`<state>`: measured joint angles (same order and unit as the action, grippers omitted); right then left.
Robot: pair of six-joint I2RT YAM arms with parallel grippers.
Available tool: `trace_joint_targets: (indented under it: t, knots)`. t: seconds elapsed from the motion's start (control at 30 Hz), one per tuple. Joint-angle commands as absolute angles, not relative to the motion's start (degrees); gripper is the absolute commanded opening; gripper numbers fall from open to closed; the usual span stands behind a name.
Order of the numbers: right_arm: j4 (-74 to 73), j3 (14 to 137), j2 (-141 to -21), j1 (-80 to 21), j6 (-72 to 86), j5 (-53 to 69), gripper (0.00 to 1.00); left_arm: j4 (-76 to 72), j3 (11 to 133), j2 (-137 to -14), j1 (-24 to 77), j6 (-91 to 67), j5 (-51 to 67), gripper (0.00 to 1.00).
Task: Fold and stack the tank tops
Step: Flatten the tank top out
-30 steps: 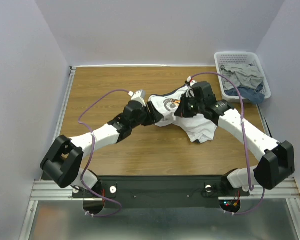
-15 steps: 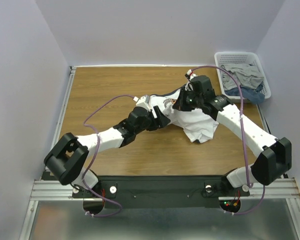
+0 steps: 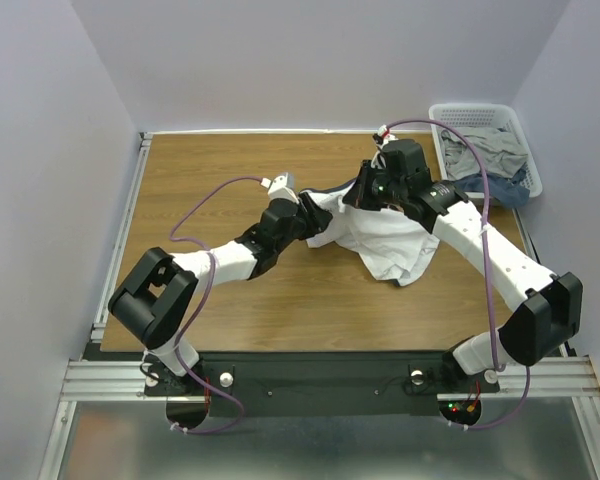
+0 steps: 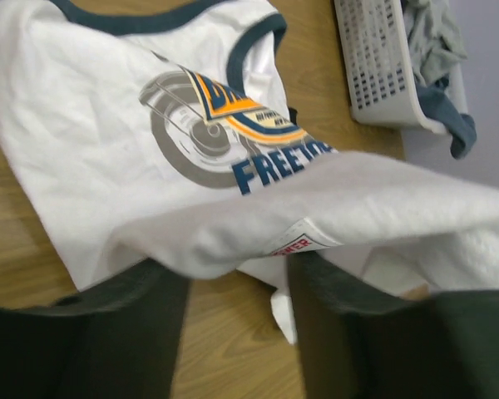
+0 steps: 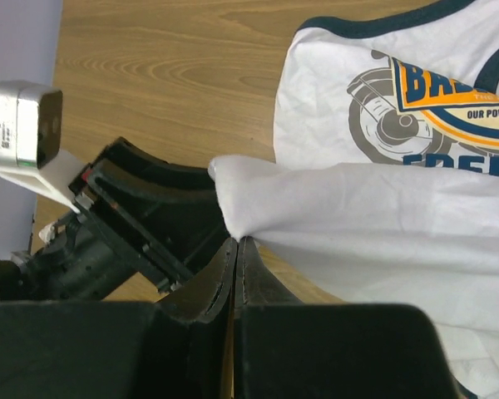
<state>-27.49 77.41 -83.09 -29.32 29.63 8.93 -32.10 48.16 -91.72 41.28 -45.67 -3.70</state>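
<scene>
The white tank top (image 3: 385, 235) lies rumpled on the table (image 3: 210, 180), right of centre, print up, between both grippers. The right gripper (image 5: 235, 241) is pinched tight on a raised fold at the top's left edge. The left gripper (image 4: 237, 278) stands wide, that fold just at its fingertips

The tank top (image 3: 385, 240) lies right of the middle of the worktop (image 3: 210, 170), with the left end effector (image 3: 313, 215) at its left edge and the right end effector (image 3: 362, 194) at its far edge. The basket (image 3: 442, 118) sits at the far right corner, clothes (image 3: 490, 150) in it.
</scene>
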Motion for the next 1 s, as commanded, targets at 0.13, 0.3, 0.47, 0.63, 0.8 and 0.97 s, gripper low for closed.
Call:
trace_joint_targets:
  t: [0.13,0.3,0.47,0.63,0.8,0.97]
  knots:
    - [-25.0,75.2,-79.9,-29.3,30.9,5.6,0.11,-35.7,52.2,-91.9,37.8,-44.7,-7.8,0.29]
    - [-26.4,72.6,-78.3,-29.3,31.5,-5.0,0.37,-34.9,52.4,-91.5,35.5,-45.6,-7.9,0.06]
    - [-28.5,66.5,-71.5,-29.3,33.7,-16.8,0.71,-33.0,51.7,-90.4,33.8,-46.2,-7.6,0.00]
    - [-32.6,57.6,-64.6,-29.3,38.5,-23.4,0.72,-30.0,50.2,-88.5,33.0,-46.5,-6.9,0.00]
    - [-34.8,48.1,-58.1,-29.3,45.1,-25.3,0.66,-27.5,47.3,-85.3,31.2,-47.7,-6.5,0.00]
    - [-35.1,40.0,-55.5,-29.3,49.2,-25.0,0.61,-23.1,47.1,-82.6,29.4,-46.9,-5.4,0.00]
